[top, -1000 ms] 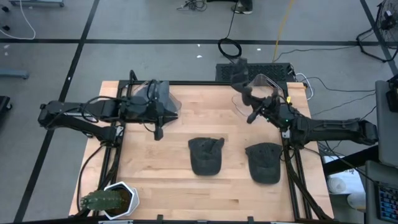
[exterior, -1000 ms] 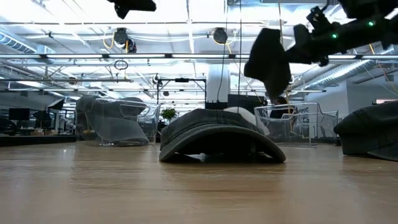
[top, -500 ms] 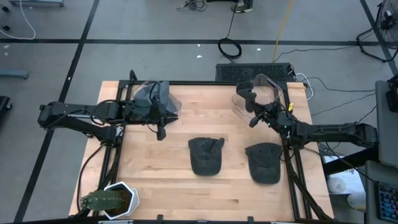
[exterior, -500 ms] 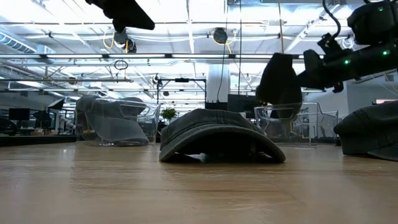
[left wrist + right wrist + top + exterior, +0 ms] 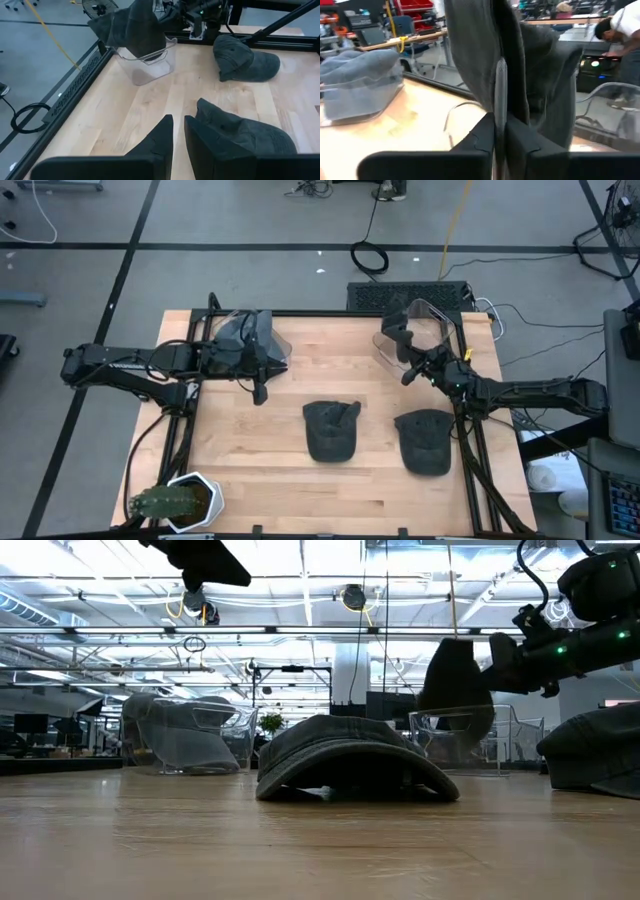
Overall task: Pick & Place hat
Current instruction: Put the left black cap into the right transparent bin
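My right end effector (image 5: pixel 408 370) is starting to open on a hat (image 5: pixel 455 690), dangling it over the clear bin (image 5: pixel 425 315) for dropping in. My left end effector (image 5: pixel 179 131), fingers nearly together, waits empty above the surface (image 5: pixel 290 475).

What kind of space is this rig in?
Likely an open-plan robotics lab or workshop: taped grey floor with loose cables, exposed ceiling trusses with lights, and a person at a workbench behind the wooden table.
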Available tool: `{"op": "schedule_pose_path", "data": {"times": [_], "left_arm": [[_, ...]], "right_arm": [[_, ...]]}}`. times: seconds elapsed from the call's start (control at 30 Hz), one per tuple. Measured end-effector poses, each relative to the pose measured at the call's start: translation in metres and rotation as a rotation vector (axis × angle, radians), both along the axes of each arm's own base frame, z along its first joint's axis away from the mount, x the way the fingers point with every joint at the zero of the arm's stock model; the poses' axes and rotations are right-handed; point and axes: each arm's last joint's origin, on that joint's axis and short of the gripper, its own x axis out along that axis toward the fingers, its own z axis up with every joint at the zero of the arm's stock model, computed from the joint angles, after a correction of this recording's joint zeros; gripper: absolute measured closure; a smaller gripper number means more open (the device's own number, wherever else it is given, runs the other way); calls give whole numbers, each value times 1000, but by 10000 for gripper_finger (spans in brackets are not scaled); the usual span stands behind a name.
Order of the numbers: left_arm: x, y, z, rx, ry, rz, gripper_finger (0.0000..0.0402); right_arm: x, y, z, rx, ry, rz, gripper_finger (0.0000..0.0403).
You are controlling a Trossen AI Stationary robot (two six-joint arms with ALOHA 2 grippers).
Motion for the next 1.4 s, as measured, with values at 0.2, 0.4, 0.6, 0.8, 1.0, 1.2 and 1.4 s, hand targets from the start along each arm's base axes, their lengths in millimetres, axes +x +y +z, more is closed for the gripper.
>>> {"op": "schedule_pose_path", "data": {"times": [0.2,0.4,0.6,0.8,1.0,1.2,1.4], "left_arm": [[0,0,0,-14,-2,6,344],[0,0,0,-14,-3,6,344],[0,0,0,-16,-3,7,344],[0,0,0,-15,-9,7,344],[1,0,3,-14,-35,7,344],[1,0,3,-15,-33,7,344],[1,0,3,-15,-33,7,344]], "right_arm": [[0,0,0,-21,23,-12,292],[0,0,5,-41,-20,-12,208],[6,1,26,-134,-11,53,173],[23,3,83,-36,71,174,172],[37,2,145,92,171,254,176],[64,-8,166,171,535,322,168],[97,-20,153,171,813,424,164]]}}
